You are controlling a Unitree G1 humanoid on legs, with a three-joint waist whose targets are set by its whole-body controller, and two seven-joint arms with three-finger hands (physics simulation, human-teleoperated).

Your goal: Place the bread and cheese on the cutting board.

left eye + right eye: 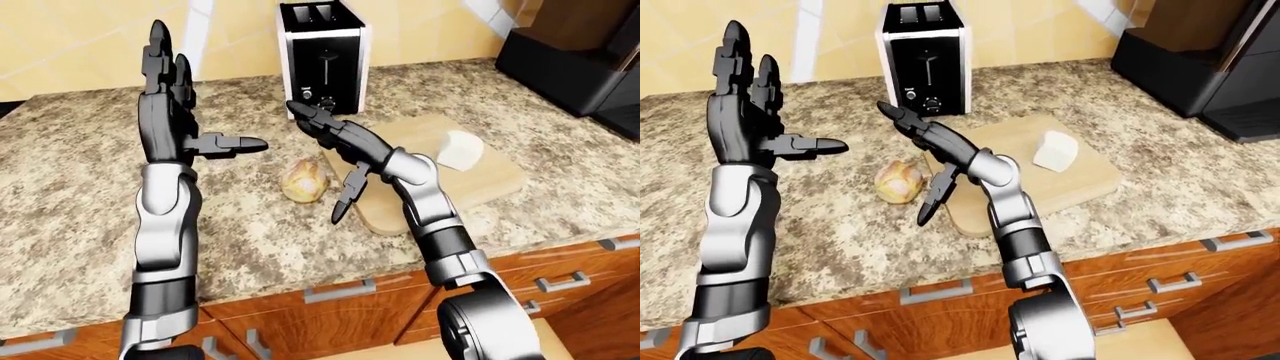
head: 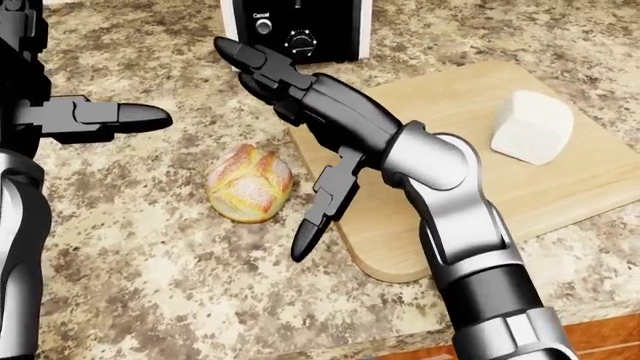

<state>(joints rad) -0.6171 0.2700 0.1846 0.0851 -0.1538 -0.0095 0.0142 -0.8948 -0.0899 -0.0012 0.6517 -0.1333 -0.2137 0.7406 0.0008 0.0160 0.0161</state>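
Bread [image 2: 250, 184]: small golden roll lying on the granite counter [image 1: 80, 202], just left of the cutting board [image 2: 560, 187], not on it. Cheese [image 2: 533, 126]: white wedge already on the board, toward its far right part. Board is light wood w/ rounded corners, lying flat on the counter, near edge close to the counter lip.

Right hand [image 2: 300, 112] hangs over the board's left edge, just right of the bread, fingers spread and released, nothing in it; thumb points down toward the counter btwn bread and board, other fingers reach toward the toaster. Can't tell if thumb tip touches the counter.

Left hand [image 1: 175, 112] is raised upright well left of the bread, open, fingers pointing up, thumb stuck out to the right; holds nothing.

Black-and-white toaster [image 1: 322, 52] stands at the far side, beyond the board's left corner. Dark appliance [image 1: 575, 52] at far right. Wood drawers w/ metal handles [image 1: 340, 291] under the counter.
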